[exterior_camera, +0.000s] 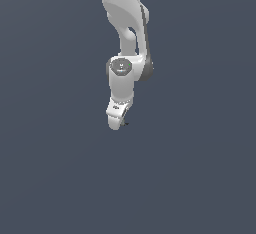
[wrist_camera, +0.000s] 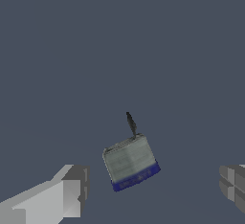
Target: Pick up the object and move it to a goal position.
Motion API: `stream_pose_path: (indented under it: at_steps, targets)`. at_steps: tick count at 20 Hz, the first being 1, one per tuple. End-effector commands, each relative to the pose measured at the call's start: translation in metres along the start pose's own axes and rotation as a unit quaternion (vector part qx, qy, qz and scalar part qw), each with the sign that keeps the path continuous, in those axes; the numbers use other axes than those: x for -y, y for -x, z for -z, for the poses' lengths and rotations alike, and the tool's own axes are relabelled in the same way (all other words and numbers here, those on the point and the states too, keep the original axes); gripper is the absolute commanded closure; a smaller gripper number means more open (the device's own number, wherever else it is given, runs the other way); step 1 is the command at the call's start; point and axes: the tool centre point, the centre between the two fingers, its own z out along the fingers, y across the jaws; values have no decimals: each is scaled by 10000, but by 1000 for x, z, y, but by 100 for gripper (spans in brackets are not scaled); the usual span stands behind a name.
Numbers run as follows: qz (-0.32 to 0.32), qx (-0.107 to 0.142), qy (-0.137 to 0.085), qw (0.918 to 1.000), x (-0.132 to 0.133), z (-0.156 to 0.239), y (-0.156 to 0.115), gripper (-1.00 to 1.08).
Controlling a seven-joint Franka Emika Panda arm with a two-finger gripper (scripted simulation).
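The object (wrist_camera: 130, 162) is a small grey slab with a dark blue edge and a thin dark stem sticking out of one side. In the wrist view it lies on the flat grey floor between my two fingers, with a gap on each side. My gripper (wrist_camera: 153, 190) is open wide; one grey finger (wrist_camera: 72, 194) and the other (wrist_camera: 233, 187) stand far apart. In the exterior view the white gripper (exterior_camera: 120, 124) hangs low, pointing down, and the object (exterior_camera: 124, 123) shows only as a dark speck at its tip.
The white arm (exterior_camera: 125, 23) comes down from the top of the exterior view. Plain dark grey floor (exterior_camera: 200, 178) lies all around.
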Motion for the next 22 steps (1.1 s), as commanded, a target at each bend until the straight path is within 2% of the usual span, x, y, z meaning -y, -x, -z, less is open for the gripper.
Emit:
stream_pose_path:
  at_steps: [1,12,18,22]
  targets:
    - [378,-10,-2,9993,3,-4,1,-92]
    - [1570,-61,-1,9876,14,-17,5,-92]
    - [1838,-76,2,9829,17,-20,5,-92]
    - [1847,-76,1,9828,17,-20,5,-92]
